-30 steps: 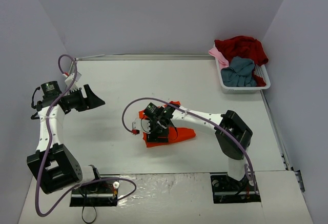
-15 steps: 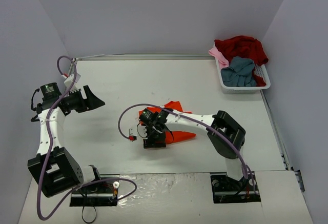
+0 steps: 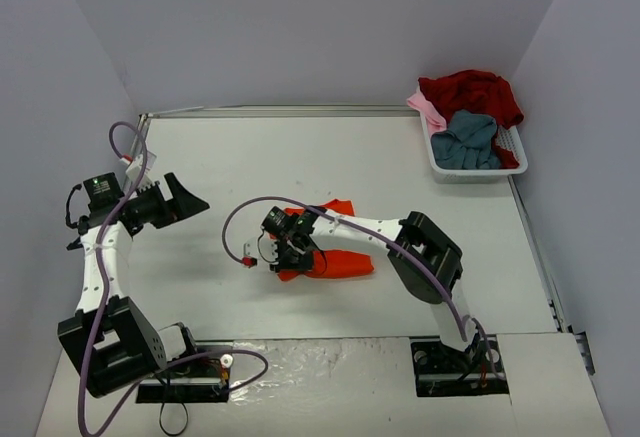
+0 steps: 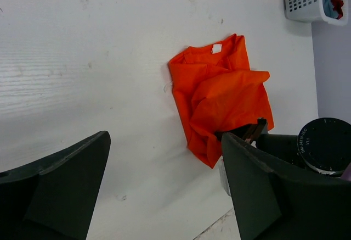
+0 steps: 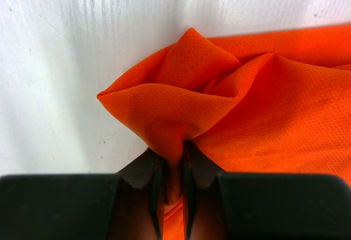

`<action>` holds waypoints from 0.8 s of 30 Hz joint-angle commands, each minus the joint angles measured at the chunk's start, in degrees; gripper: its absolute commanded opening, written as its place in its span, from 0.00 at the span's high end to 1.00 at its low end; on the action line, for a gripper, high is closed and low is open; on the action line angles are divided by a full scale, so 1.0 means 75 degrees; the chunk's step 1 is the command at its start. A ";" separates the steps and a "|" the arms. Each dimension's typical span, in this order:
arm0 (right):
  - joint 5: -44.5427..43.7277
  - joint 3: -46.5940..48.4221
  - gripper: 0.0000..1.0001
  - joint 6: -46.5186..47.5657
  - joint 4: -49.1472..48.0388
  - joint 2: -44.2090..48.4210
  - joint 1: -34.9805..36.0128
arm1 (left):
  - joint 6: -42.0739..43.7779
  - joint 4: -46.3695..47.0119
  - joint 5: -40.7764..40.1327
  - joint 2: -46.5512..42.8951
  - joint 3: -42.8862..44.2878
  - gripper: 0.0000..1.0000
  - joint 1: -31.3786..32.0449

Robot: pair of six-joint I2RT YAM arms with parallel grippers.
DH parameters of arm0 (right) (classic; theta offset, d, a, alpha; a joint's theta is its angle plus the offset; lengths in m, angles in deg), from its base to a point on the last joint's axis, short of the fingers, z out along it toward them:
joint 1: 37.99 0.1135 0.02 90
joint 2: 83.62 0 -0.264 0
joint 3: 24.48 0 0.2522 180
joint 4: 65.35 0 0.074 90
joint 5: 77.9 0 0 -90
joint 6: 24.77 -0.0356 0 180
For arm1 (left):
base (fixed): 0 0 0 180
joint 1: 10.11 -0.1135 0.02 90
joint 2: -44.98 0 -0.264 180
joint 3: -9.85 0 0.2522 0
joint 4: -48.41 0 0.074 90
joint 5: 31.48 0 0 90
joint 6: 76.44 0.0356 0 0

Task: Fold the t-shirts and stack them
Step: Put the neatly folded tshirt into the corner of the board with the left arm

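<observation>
Basket [image 3: 475, 174] holds red shirt [image 3: 475, 92], grey-blue shirt [image 3: 468, 142], pink shirt [image 3: 425, 107].

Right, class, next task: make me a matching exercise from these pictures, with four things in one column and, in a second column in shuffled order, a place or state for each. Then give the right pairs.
Column one
1. orange t-shirt
2. left gripper
3. right gripper
4. basket

Column two
A. shut on a fold of cloth
B. far right in the top view
C. open, holding nothing
D. crumpled, in the middle of the top view

Pairs: 1-D, 2-C, 3-A, 4-B
</observation>
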 commanded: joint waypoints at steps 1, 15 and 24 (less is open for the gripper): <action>-0.0045 0.0147 1.00 -0.0089 0.0260 -0.0441 -0.0124 | -0.0709 0.0739 0.0103 -0.0278 -0.0127 0.18 -0.0041; -0.0221 0.0499 1.00 0.0004 0.0541 -0.0066 -0.0463 | -0.2269 0.1127 0.0524 0.1582 -0.0047 0.29 0.0379; -0.0268 0.1448 1.00 0.0134 0.0893 -0.0312 -0.0557 | -0.2620 0.1384 0.1087 0.3376 0.0493 0.28 0.1586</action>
